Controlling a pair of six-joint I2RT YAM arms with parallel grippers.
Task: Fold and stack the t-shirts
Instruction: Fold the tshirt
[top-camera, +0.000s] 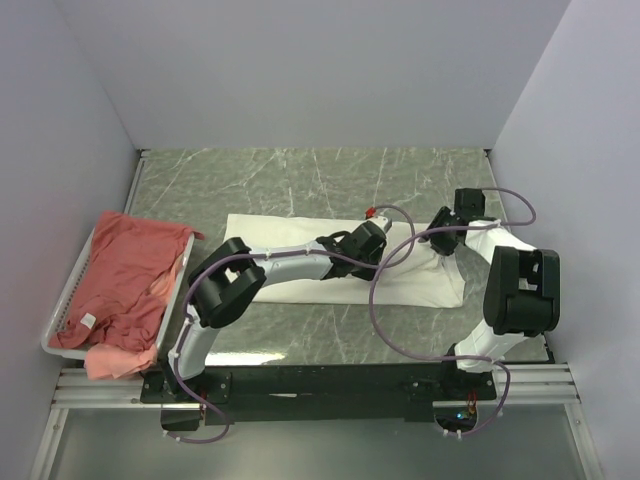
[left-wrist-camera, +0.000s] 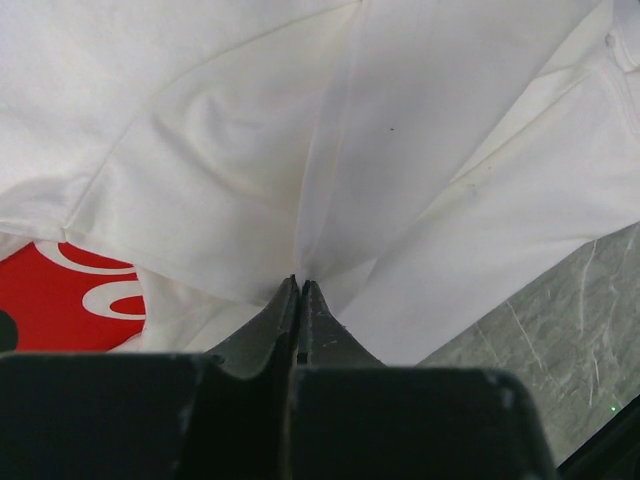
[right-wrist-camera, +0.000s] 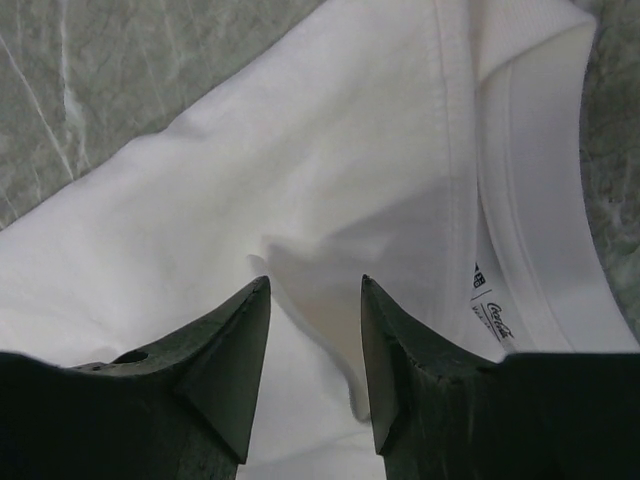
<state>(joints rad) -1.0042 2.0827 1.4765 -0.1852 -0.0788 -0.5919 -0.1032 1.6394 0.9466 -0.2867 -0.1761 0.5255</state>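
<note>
A white t-shirt (top-camera: 420, 285) lies folded into a long strip across the middle of the table. My left gripper (top-camera: 372, 232) is over the strip's middle. In the left wrist view this gripper (left-wrist-camera: 299, 284) is shut on a pinch of the white cloth, and creases run in to its tips. Part of the red print (left-wrist-camera: 70, 300) shows to the left of the jaws. My right gripper (top-camera: 445, 245) is at the shirt's right end. There the right gripper (right-wrist-camera: 315, 290) stands open, its tips on either side of a raised ridge of cloth beside the collar (right-wrist-camera: 530, 200).
A white wire basket (top-camera: 62, 310) at the table's left edge holds crumpled salmon-red t-shirts (top-camera: 130, 265), and a paler pink one (top-camera: 115, 360) hangs over its near corner. Grey marble tabletop (top-camera: 300, 180) lies beyond the white shirt. Walls close in the left, back and right sides.
</note>
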